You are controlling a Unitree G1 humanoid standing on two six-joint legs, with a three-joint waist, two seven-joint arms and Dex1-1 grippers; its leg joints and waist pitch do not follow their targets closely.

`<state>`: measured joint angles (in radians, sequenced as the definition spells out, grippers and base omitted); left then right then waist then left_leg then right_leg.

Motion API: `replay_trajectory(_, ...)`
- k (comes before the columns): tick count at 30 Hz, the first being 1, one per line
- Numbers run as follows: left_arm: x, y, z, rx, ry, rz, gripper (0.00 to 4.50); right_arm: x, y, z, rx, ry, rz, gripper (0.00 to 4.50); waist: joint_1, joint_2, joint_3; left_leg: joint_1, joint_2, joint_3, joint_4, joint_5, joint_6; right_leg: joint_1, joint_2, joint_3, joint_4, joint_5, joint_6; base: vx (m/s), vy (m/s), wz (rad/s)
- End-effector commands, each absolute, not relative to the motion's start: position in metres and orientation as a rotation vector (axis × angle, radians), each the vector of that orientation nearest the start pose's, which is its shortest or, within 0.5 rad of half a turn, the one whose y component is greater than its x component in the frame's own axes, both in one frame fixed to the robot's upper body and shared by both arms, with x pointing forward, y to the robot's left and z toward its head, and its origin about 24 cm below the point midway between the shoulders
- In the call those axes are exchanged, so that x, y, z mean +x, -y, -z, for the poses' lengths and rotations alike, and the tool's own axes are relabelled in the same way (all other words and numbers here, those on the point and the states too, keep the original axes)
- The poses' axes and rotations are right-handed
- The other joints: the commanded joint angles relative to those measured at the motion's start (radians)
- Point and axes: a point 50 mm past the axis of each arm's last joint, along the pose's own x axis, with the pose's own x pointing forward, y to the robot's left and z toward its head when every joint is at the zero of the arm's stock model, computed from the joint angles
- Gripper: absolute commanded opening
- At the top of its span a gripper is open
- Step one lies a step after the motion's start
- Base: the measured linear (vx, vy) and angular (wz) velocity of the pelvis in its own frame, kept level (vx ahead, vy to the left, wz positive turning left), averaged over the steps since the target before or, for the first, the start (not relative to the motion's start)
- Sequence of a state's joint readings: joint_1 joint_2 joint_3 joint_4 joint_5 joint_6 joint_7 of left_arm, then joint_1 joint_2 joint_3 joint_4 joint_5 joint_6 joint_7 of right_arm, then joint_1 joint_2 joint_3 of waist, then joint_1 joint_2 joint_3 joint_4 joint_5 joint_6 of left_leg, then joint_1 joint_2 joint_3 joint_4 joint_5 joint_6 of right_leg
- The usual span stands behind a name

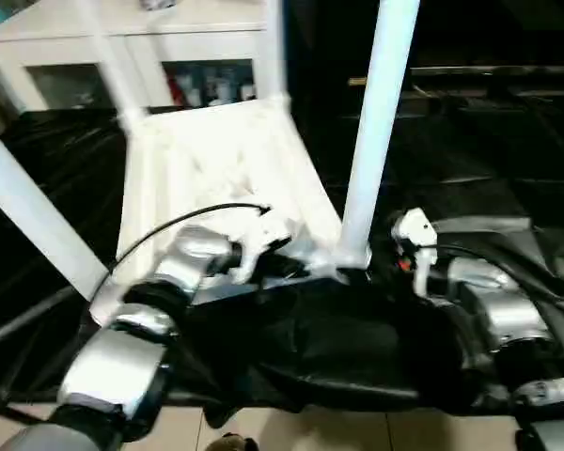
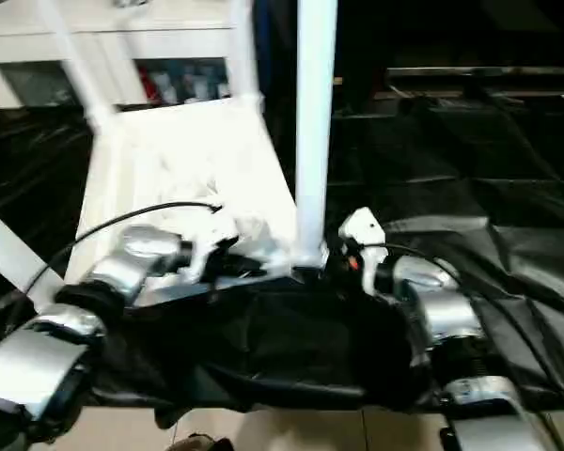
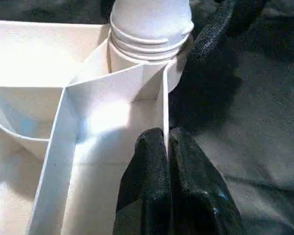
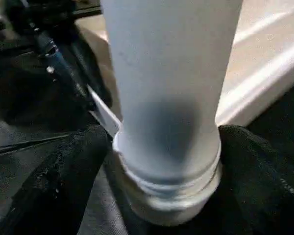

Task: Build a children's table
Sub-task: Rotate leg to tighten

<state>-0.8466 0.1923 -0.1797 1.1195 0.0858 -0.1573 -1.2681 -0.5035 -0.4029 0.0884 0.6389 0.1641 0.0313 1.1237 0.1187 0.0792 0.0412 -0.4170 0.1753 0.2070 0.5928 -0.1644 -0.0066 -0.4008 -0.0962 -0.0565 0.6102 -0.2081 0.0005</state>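
Left tool (image 3: 167, 161): pinched on a rib of the upturned children's table (image 1: 216, 169), steadying it.
Right tool (image 4: 161, 161): clamped round the leg (image 1: 376, 132) base, probably seating it in the near socket.

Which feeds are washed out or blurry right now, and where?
Left eye view: tabletop glares white, ribs lost; whole frame smeared. Left wrist view: rim wall pinched by the left gripper is sharp, glare on the panel beside it. Right wrist view: leg fills the frame, soft, dark shadow low on it.
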Motion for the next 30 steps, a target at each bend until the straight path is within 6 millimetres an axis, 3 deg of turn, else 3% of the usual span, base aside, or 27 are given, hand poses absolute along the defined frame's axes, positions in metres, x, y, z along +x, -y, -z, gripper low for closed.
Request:
replay_trajectory(1, 0.339, -0.098, -0.059, 0.293, -0.354, 1.507, 0.00, 0.310, 0.180, -0.049, -0.148, -0.320, -1.141, 3.96, 0.000, -0.016, -0.068, 0.040, 0.068, -0.030, -0.063, -0.194, 0.118, 0.040, -0.066, 0.031, -0.059, 0.007, -0.300, 0.000, 0.000, 0.00)
replay_trajectory(6, 0.338, -0.101, -0.059, 0.289, -0.356, 1.522, 0.00, 0.311, 0.177, -0.050, -0.137, -0.319, -1.162, 3.96, 0.001, -0.020, -0.069, 0.038, 0.066, -0.030, -0.061, -0.185, 0.115, 0.042, -0.069, 0.030, -0.057, 0.015, -0.295, 0.000, 0.000, 0.00)
replay_trajectory(7, 0.337, -0.101, -0.059, 0.287, -0.357, 1.524, 0.00, 0.311, 0.176, -0.050, -0.130, -0.319, -1.166, 3.71, 0.002, -0.019, -0.069, 0.036, 0.066, -0.031, -0.060, -0.181, 0.116, 0.043, -0.070, 0.029, -0.056, 0.017, -0.295, 0.000, 0.000, 0.00)
replay_trajectory(12, 0.336, -0.102, -0.059, 0.285, -0.357, 1.528, 0.00, 0.309, 0.170, -0.047, -0.105, -0.317, -1.186, 3.44, 0.002, -0.020, -0.071, 0.033, 0.065, -0.031, -0.056, -0.150, 0.133, 0.045, -0.071, 0.027, -0.052, 0.041, -0.294, 0.000, 0.000, 0.00)
replay_trajectory(18, 0.335, -0.102, -0.057, 0.282, -0.355, 1.529, 0.00, 0.304, 0.163, -0.040, -0.080, -0.319, -1.200, 3.08, -0.002, -0.017, -0.070, 0.035, 0.066, -0.032, -0.058, -0.173, 0.119, 0.043, -0.069, 0.027, -0.056, 0.003, -0.290, 0.000, 0.000, 0.00)
replay_trajectory(21, 0.336, -0.099, -0.057, 0.279, -0.347, 1.512, 0.00, 0.304, 0.161, -0.036, -0.059, -0.317, -1.157, 2.96, -0.002, -0.014, -0.071, 0.035, 0.066, -0.033, -0.058, -0.166, 0.120, 0.043, -0.069, 0.027, -0.052, 0.027, -0.293, 0.000, 0.000, 0.00)
replay_trajectory(22, 0.338, -0.095, -0.056, 0.280, -0.336, 1.474, 0.00, 0.307, 0.161, -0.030, -0.065, -0.326, -1.067, 2.93, -0.002, -0.014, -0.071, 0.036, 0.065, -0.032, -0.058, -0.175, 0.117, 0.042, -0.069, 0.026, -0.053, 0.022, -0.294, 0.000, 0.000, 0.00)
replay_trajectory(27, 0.344, -0.081, -0.054, 0.312, -0.321, 1.348, 0.00, 0.314, 0.156, -0.014, -0.036, -0.352, -0.840, 2.81, -0.018, -0.008, -0.064, 0.037, 0.065, -0.035, -0.070, -0.248, 0.061, 0.040, -0.068, 0.027, -0.066, -0.088, -0.274, 0.000, 0.000, 0.00)
replay_trajectory(30, 0.346, -0.065, -0.053, 0.302, -0.307, 1.280, 0.00, 0.315, 0.148, -0.005, 0.006, -0.357, -0.724, 2.78, -0.030, -0.004, -0.052, 0.044, 0.063, -0.039, -0.083, -0.365, 0.006, 0.040, -0.071, 0.028, -0.084, -0.251, -0.241, 0.000, 0.000, 0.00)
